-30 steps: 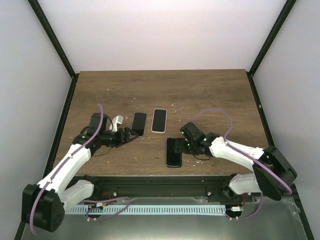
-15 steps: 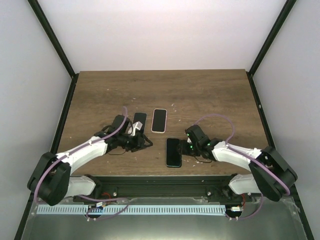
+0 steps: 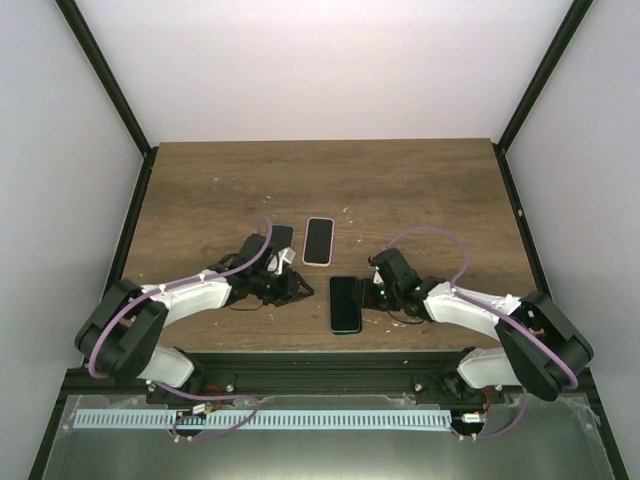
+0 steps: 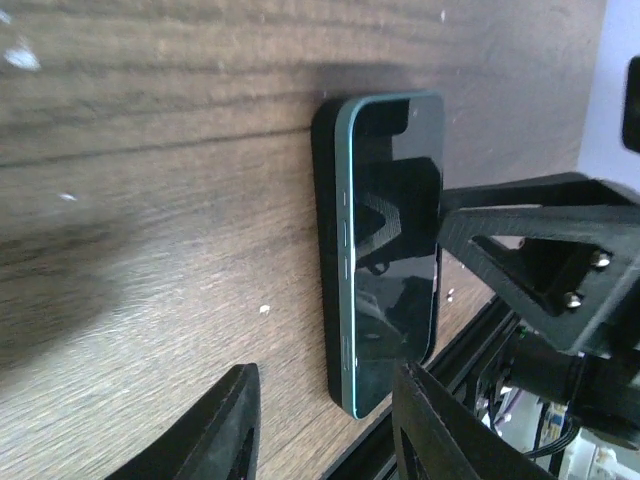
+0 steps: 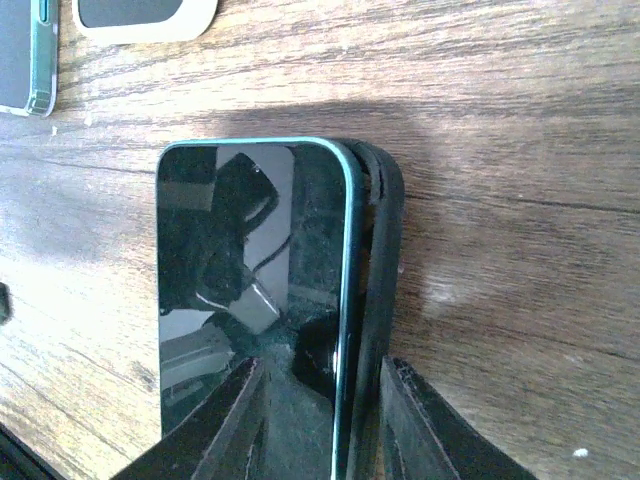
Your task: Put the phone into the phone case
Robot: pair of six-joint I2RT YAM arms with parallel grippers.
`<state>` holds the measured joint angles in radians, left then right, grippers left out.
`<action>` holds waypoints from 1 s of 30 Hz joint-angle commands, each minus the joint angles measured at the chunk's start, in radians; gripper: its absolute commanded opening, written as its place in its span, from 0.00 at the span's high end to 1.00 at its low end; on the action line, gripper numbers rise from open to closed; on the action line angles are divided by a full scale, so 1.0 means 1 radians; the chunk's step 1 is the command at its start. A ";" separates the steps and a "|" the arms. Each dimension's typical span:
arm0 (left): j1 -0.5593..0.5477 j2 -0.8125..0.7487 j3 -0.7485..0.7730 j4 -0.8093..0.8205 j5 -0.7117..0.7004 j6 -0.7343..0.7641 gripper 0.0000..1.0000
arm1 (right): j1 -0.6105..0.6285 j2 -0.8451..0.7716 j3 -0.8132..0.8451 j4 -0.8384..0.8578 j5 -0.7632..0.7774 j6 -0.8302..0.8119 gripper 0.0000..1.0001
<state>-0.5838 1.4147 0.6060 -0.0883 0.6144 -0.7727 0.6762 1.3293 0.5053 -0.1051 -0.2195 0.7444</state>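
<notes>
A dark phone with a teal edge (image 3: 345,303) lies in a black case near the table's front edge. In the right wrist view the phone (image 5: 250,290) has its right side against the case rim (image 5: 382,260), which stands apart from it. My right gripper (image 5: 322,400) is open and straddles that edge, one finger over the screen and one outside the rim. In the top view it (image 3: 372,293) sits at the phone's right side. My left gripper (image 3: 300,287) is open and empty, just left of the phone (image 4: 392,250), level with its far end.
A phone in a white case (image 3: 318,241) lies behind the dark phone. A clear-edged case or phone (image 3: 279,237) lies left of it, partly behind my left arm; both show in the right wrist view (image 5: 145,15), (image 5: 25,60). The table's front rail (image 3: 320,362) is close.
My left arm has swung right, from beside the clear-edged case to the dark phone's left side. My right gripper and the dark phone have shifted slightly left.
</notes>
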 commanded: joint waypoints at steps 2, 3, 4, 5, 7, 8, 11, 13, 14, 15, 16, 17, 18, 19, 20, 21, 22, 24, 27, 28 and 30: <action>-0.073 0.067 0.029 0.090 0.025 -0.028 0.66 | -0.001 -0.037 -0.038 -0.003 -0.036 0.004 0.69; -0.085 0.074 0.032 0.095 0.024 -0.030 0.67 | -0.001 -0.043 -0.049 0.002 -0.042 0.014 0.69; -0.093 0.083 0.036 0.098 0.023 -0.034 0.68 | -0.001 -0.053 -0.062 0.010 -0.046 0.024 0.69; -0.100 0.090 0.038 0.102 0.021 -0.037 0.69 | -0.001 -0.063 -0.075 0.020 -0.048 0.034 0.69; -0.112 0.105 0.037 0.110 0.014 -0.045 0.71 | -0.001 -0.081 -0.095 0.034 -0.046 0.048 0.69; -0.118 0.112 0.037 0.116 0.012 -0.050 0.72 | -0.001 -0.088 -0.101 0.038 -0.046 0.053 0.69; -0.138 0.141 0.035 0.140 0.009 -0.067 0.74 | -0.001 -0.092 -0.114 0.055 -0.051 0.061 0.70; -0.155 0.171 0.043 0.167 0.027 -0.079 0.75 | -0.001 -0.092 -0.128 0.091 -0.069 0.075 0.71; -0.165 0.188 0.050 0.173 0.036 -0.086 0.76 | -0.001 -0.093 -0.140 0.110 -0.080 0.084 0.72; -0.175 0.202 0.055 0.182 0.039 -0.091 0.78 | -0.001 -0.093 -0.147 0.128 -0.089 0.096 0.73; -0.186 0.212 0.061 0.188 0.039 -0.095 0.80 | 0.000 -0.093 -0.155 0.142 -0.094 0.105 0.74; -0.196 0.217 0.067 0.187 0.031 -0.097 0.82 | -0.001 -0.096 -0.164 0.161 -0.102 0.110 0.74; -0.205 0.222 0.074 0.184 0.024 -0.097 0.83 | -0.001 -0.098 -0.171 0.175 -0.107 0.117 0.74; -0.212 0.226 0.079 0.182 0.021 -0.098 0.84 | -0.001 -0.104 -0.177 0.188 -0.111 0.121 0.74; -0.216 0.232 0.085 0.181 0.020 -0.099 0.85 | -0.001 -0.109 -0.181 0.200 -0.117 0.125 0.74; -0.220 0.237 0.090 0.177 0.018 -0.100 0.87 | -0.001 -0.113 -0.186 0.212 -0.123 0.130 0.74; -0.221 0.242 0.093 0.175 0.016 -0.101 0.88 | -0.001 -0.116 -0.193 0.227 -0.131 0.134 0.74; -0.223 0.246 0.098 0.175 0.014 -0.104 0.90 | -0.002 -0.121 -0.203 0.251 -0.142 0.142 0.74; -0.227 0.248 0.103 0.166 0.006 -0.100 0.92 | -0.001 -0.120 -0.211 0.286 -0.158 0.161 0.74; -0.228 0.254 0.101 0.172 0.008 -0.101 0.92 | -0.001 -0.121 -0.218 0.308 -0.166 0.172 0.74; -0.228 0.270 0.101 0.165 0.008 -0.102 0.94 | -0.001 -0.126 -0.233 0.339 -0.164 0.193 0.74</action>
<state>-0.8043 1.6550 0.6907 0.0681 0.6296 -0.8783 0.6754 1.2232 0.2916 0.1261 -0.3382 0.8906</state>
